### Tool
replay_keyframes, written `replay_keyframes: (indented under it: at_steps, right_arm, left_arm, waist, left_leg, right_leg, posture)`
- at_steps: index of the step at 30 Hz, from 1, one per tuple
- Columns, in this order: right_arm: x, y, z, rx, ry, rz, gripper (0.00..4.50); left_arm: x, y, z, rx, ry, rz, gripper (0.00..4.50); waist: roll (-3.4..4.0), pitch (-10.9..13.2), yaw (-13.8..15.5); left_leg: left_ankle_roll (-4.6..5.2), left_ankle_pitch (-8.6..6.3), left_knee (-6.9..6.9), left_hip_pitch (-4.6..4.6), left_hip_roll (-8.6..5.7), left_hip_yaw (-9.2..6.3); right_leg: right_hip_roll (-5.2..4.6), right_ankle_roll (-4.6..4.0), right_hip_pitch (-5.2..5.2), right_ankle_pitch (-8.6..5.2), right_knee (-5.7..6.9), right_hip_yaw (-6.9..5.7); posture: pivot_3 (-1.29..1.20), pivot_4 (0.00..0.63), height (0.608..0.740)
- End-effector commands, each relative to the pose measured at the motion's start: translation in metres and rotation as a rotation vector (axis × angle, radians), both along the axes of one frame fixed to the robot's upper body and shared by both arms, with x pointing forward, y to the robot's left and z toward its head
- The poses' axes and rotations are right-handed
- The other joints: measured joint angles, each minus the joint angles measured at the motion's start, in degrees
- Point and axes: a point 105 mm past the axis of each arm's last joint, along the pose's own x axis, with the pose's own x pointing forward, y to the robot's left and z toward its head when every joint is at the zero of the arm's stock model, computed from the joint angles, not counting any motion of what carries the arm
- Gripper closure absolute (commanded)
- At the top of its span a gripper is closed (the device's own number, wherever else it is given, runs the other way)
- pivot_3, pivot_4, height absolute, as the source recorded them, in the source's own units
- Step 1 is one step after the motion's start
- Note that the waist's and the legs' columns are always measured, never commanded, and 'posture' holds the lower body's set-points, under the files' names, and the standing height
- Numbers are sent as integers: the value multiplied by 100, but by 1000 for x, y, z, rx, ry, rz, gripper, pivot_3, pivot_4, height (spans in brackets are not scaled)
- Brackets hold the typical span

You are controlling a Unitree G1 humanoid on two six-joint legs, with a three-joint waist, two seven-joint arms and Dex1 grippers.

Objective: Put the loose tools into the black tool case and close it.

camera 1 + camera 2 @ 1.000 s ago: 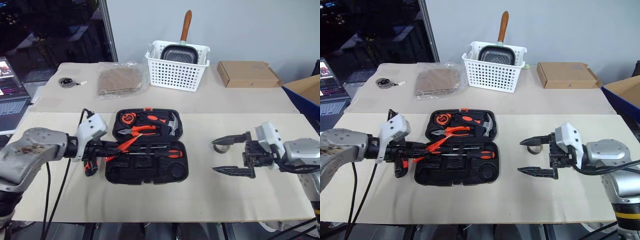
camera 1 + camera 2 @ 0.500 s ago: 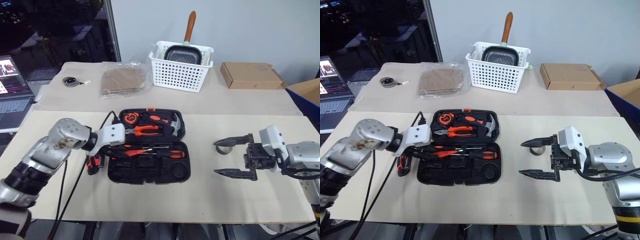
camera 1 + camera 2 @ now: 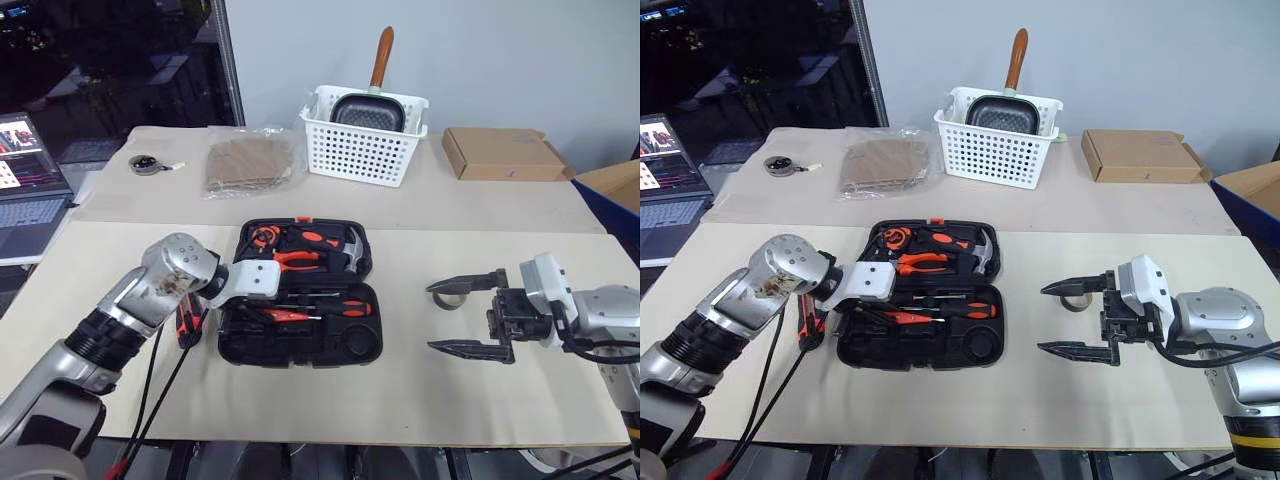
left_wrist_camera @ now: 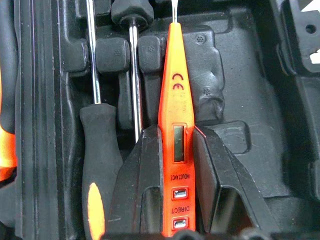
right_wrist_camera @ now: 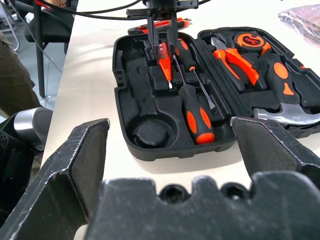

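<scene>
Overhead, pale beige tabletop [image 3: 330, 400] across the foreground, joined at a seam to a second beige table behind; grey wall beyond, dark glass partition at far left.

Left gripper [image 3: 872, 312]: fingers [image 4: 140, 175] closed on slim red tester screwdriver [image 4: 175, 130], pinched at the display end, tip pointing away from the wrist. Held over the near half of black tool case [image 3: 980, 350], alongside a moulded slot; contact with the slot cannot be told.

Beside the held tester, on the hinge side: two orange-and-black screwdrivers [image 5: 192, 112] seated in their slots, shafts parallel to it. Beyond them, in the far half of the case: pliers [image 3: 300, 256], hammer [image 3: 347, 248] and an orange measuring tape [image 3: 263, 237]. Case open, both halves flat on the tabletop.

Just outside the case edge, behind the left wrist: orange-and-black utility knife [image 3: 187, 322], flat on the tabletop.

Right gripper [image 3: 465, 316]: jaws spread wide, nothing between them, well apart from the case and pointing toward it. Just behind its upper finger: small greyish tape roll [image 3: 1072, 300], on the tabletop.

Rear table, far beyond both grippers: white slotted basket [image 3: 365, 140] holding a pan with a wooden handle, cardboard box [image 3: 500, 152], bagged brown item [image 3: 245, 162], small round object [image 3: 145, 163]. Laptop [image 3: 30, 190] at far left; blue bin [image 3: 615, 195] at far right.
</scene>
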Motion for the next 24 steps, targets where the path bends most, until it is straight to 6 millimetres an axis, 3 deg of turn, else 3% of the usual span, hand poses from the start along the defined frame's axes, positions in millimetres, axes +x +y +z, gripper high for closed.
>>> replay_keyframes:
  at_steps: [1,10,12,15,16,17,21,24]
  right_arm:
    - [-3,0,12,15,-66,5,0]
    - [-1,2,10,18,-66,7,0]
    - [-1,2,10,19,-67,9,0]
    - [-1,2,10,20,-68,11,0]
    - [-2,2,10,20,-69,11,0]
    - [-2,2,10,21,-69,11,0]
    - [-4,0,9,23,-67,2,0]
    - [-3,0,9,25,-66,-5,0]
  left_arm:
    - [-3,1,3,29,17,28,4090]
    - [-14,12,1,85,51,48,4090]
    - [-12,11,2,71,33,57,3088]
    - [-12,9,13,18,23,69,2045]
    - [-11,7,19,-18,15,81,1878]
    - [-11,6,28,-68,7,92,1373]
    - [-17,4,62,-317,19,149,1373]
    - [-20,9,63,-423,-23,198,2103]
  waist:
    - [1,-1,-1]
    - [2,-1,-64]
    - [2,-1,-75]
    - [1,-1,-68]
    - [1,-1,-57]
    - [1,-1,-50]
    - [3,-1,-50]
    - [8,-4,-65]
  left_leg:
    - [0,0,0,0,0,0]
    - [3,-2,1,-1,3,0]
    - [5,-3,1,-1,2,0]
    - [6,-4,2,-3,2,0]
    - [6,-4,3,-3,2,0]
    - [6,-4,6,-4,2,0]
    - [10,-6,16,-6,7,-1]
    - [13,-8,17,-5,9,-1]
  right_leg:
    - [0,1,0,0,0,0]
    - [4,4,-3,-1,-1,4]
    - [3,6,-3,-2,-2,7]
    - [2,7,-3,-3,-3,7]
    - [2,7,-3,-3,-3,7]
    - [1,7,-3,-3,-2,6]
    - [0,7,-2,-3,1,3]
    - [0,8,-2,-4,2,4]
  posture:
    - [0,150,740]
    - [0,150,740]
    - [0,150,740]
    - [0,150,740]
    - [0,150,740]
    - [0,150,740]
    - [0,150,740]
    - [0,150,740]
